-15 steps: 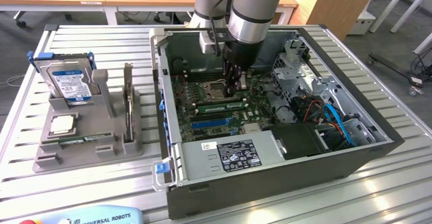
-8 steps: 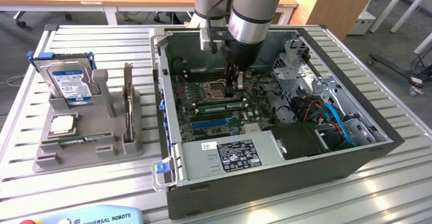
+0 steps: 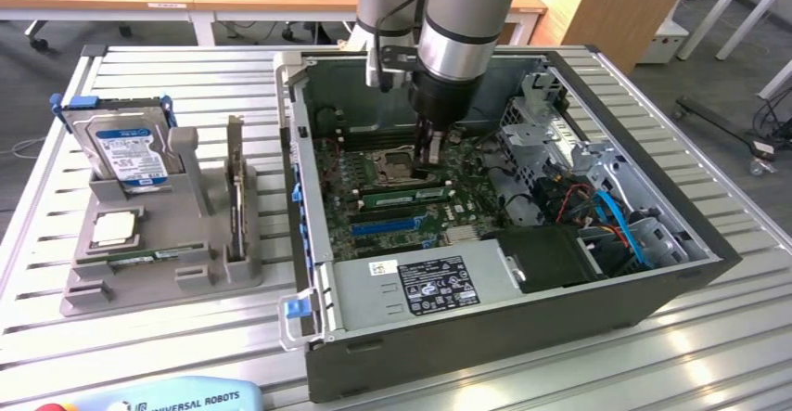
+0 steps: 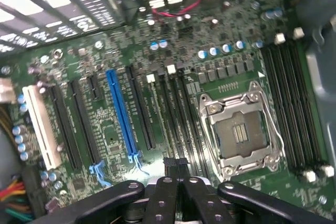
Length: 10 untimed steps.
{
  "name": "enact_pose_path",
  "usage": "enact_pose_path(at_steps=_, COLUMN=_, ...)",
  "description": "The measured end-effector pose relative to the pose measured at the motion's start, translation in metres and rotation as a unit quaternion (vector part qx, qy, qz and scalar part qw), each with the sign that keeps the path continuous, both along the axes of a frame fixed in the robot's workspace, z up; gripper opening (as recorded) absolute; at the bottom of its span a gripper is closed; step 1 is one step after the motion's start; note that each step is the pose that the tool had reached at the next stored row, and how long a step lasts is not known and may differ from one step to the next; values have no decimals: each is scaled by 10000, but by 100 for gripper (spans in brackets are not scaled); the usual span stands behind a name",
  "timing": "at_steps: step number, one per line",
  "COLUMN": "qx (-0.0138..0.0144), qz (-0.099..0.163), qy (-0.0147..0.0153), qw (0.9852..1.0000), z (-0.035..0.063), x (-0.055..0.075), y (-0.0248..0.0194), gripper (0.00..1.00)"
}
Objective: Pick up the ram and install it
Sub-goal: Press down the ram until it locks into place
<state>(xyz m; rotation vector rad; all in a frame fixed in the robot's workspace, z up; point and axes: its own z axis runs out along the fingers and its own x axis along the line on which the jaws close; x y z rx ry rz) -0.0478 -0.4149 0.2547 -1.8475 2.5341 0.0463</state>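
The ram (image 3: pixel 402 192) is a long thin green stick standing on edge in the memory slots just in front of the CPU socket (image 3: pixel 377 163), inside the open computer case (image 3: pixel 520 318). My gripper (image 3: pixel 431 165) reaches down into the case and hovers right above the end of the stick on the exterior view's right. I cannot tell whether it touches. In the wrist view the gripper (image 4: pixel 176 174) is shut, with its black fingers (image 4: pixel 157 198) pressed together over the dark memory slots (image 4: pixel 181 124) beside the CPU socket (image 4: pixel 239 135). Nothing shows between them.
On the exterior view's left, a grey holder (image 3: pixel 161 286) carries a silver hard drive (image 3: pixel 124 147), an upright dark card (image 3: pixel 236 188), a square chip (image 3: pixel 114 229) and a thin green strip (image 3: pixel 136 260). Drive cages and cables (image 3: pixel 594 207) crowd the case's other side. A blue slot (image 4: pixel 122 116) lies by the memory slots.
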Motion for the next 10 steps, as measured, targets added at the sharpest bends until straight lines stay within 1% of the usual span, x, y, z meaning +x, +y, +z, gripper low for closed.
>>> enact_pose_path(at_steps=3, qx=0, qz=-266, qy=0, qw=9996, z=-1, x=0, y=0, gripper=10)
enact_pose_path(at_steps=6, qx=0, qz=-515, qy=0, qw=9987, z=-2, x=0, y=0, gripper=10)
enact_pose_path(at_steps=7, qx=0, qz=-691, qy=0, qw=9976, z=-3, x=0, y=0, gripper=10)
enact_pose_path(at_steps=10, qx=0, qz=-954, qy=0, qw=9954, z=-5, x=0, y=0, gripper=10)
